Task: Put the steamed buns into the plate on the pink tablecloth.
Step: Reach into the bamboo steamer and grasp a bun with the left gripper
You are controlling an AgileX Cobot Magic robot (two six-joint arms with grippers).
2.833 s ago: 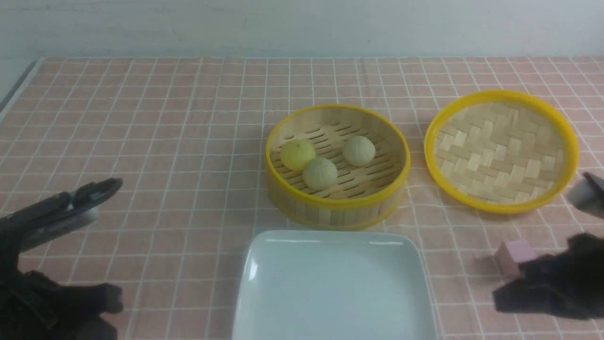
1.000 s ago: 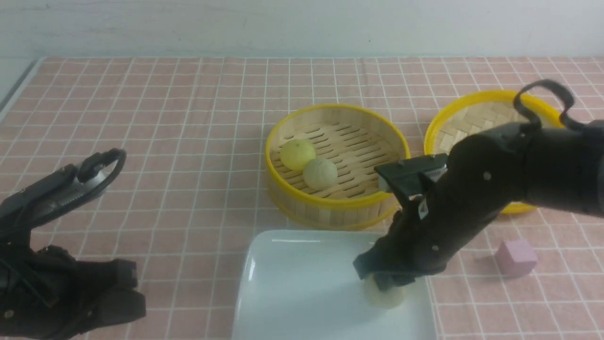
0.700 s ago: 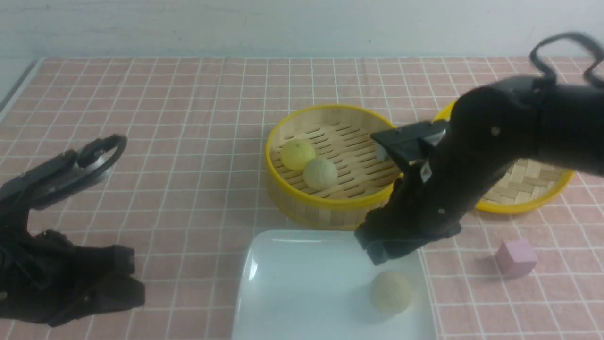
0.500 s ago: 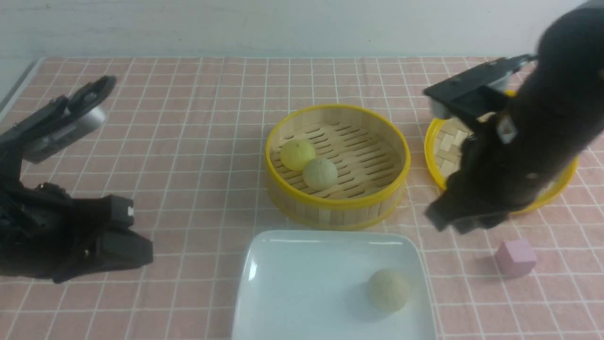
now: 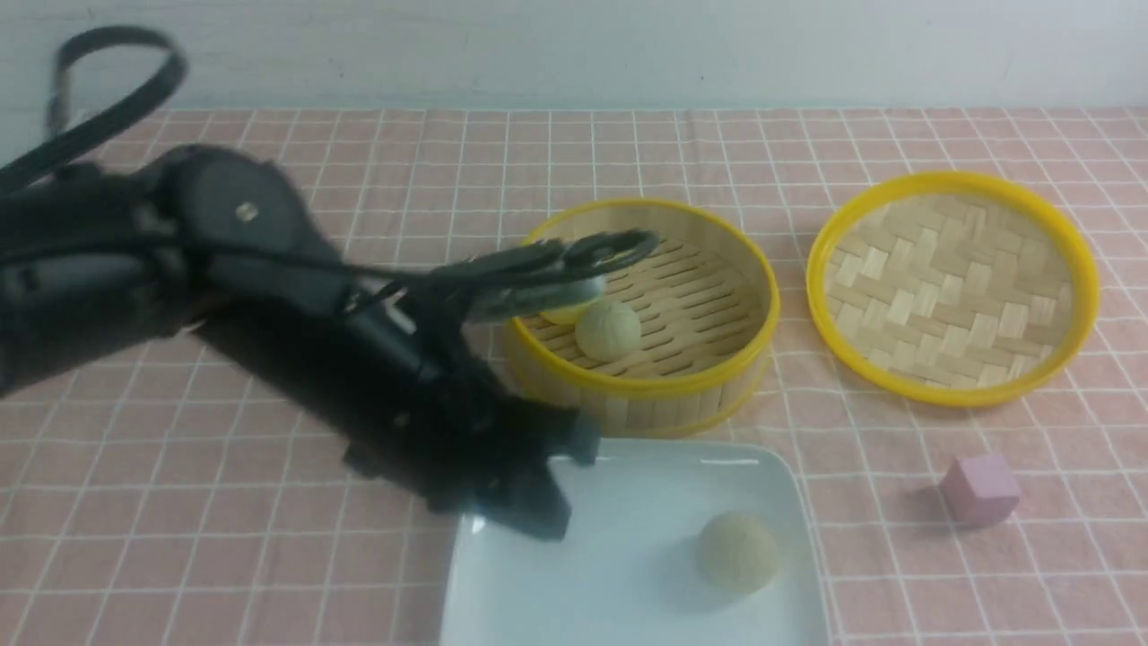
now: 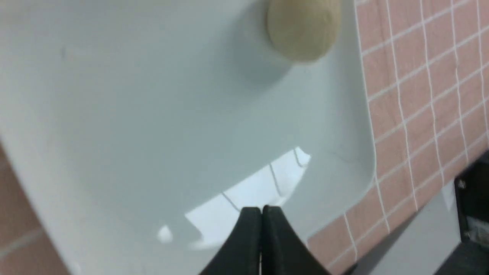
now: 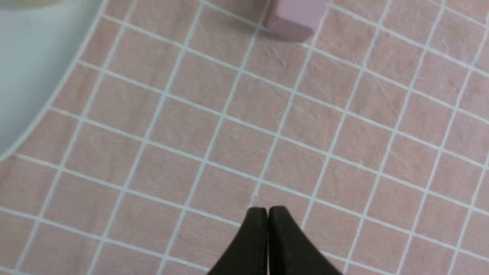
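Count: 3 steamed buns. That's pale bun [image 5: 738, 552] near right on the plate [image 5: 619, 538], plus second pale bun [image 5: 608, 329] and yellow bun [image 5: 565, 316] (mostly covered) in the steamer basket [image 5: 682, 390]. 1 plate, 1 basket, 1 woven lid [image 5: 951, 287] far right, 1 pink cube [image 5: 982, 487], 1 pink tablecloth [image 5: 179, 556]

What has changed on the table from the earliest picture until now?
One pale bun went from the steamer basket to the plate; the right gripper released it, withdrew and shut. The left gripper, shut, swung in over the plate. The other two buns, the lid and the pink cube stayed.
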